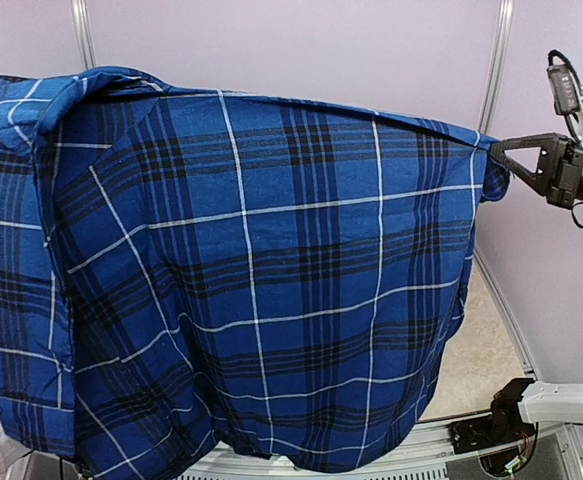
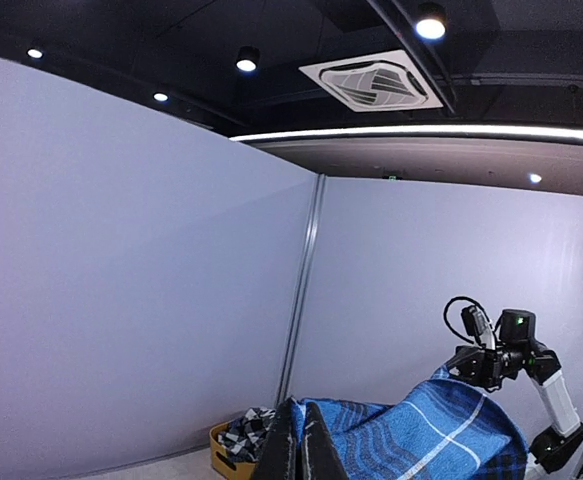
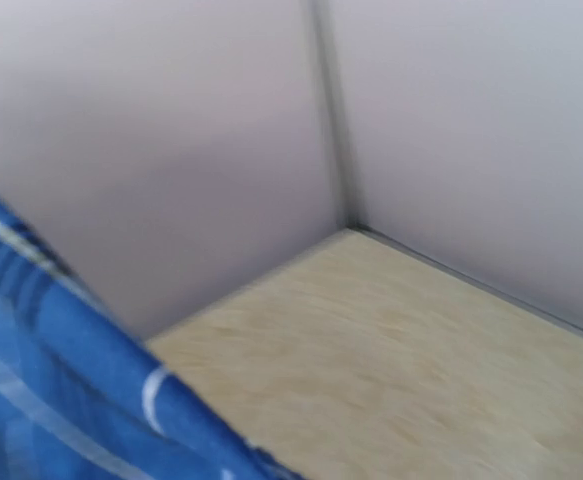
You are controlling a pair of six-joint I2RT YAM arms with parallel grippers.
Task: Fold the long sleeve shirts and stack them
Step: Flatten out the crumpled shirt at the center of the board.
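My left gripper (image 2: pixel 298 440) has its fingers pressed together on an edge of the blue shirt (image 1: pixel 251 280). In the left wrist view the cloth comes out from between them toward 3 o'clock. My right gripper (image 1: pixel 495 152) is closed as well, pinching the shirt's other upper corner at 3 o'clock in the top view. The left wrist view shows that same grip at 4 o'clock, with the cloth rising up to it.

From above, the blue shirt hangs spread between my two grips, off the table (image 1: pixel 486 350). It fills the view from 9 o'clock across to 3 o'clock. Its top edge runs just under 12 o'clock and its hem hangs at 6 o'clock, over my arm bases. A fold of cloth lies turned over at 11 o'clock. My left gripper does not show from above, as the shirt runs off the edge at 9 o'clock.

The checked shirt (image 2: pixel 246 432) lies bunched in the tub (image 2: pixel 221 464) at 7 o'clock in the left wrist view, just beside my left fingers (image 2: pixel 281 455) and against the wall (image 2: pixel 121 280).

The right wrist view is blurred: blue cloth at 8 o'clock, bare table at 5 o'clock, wall across the top, and my own fingers not to be made out
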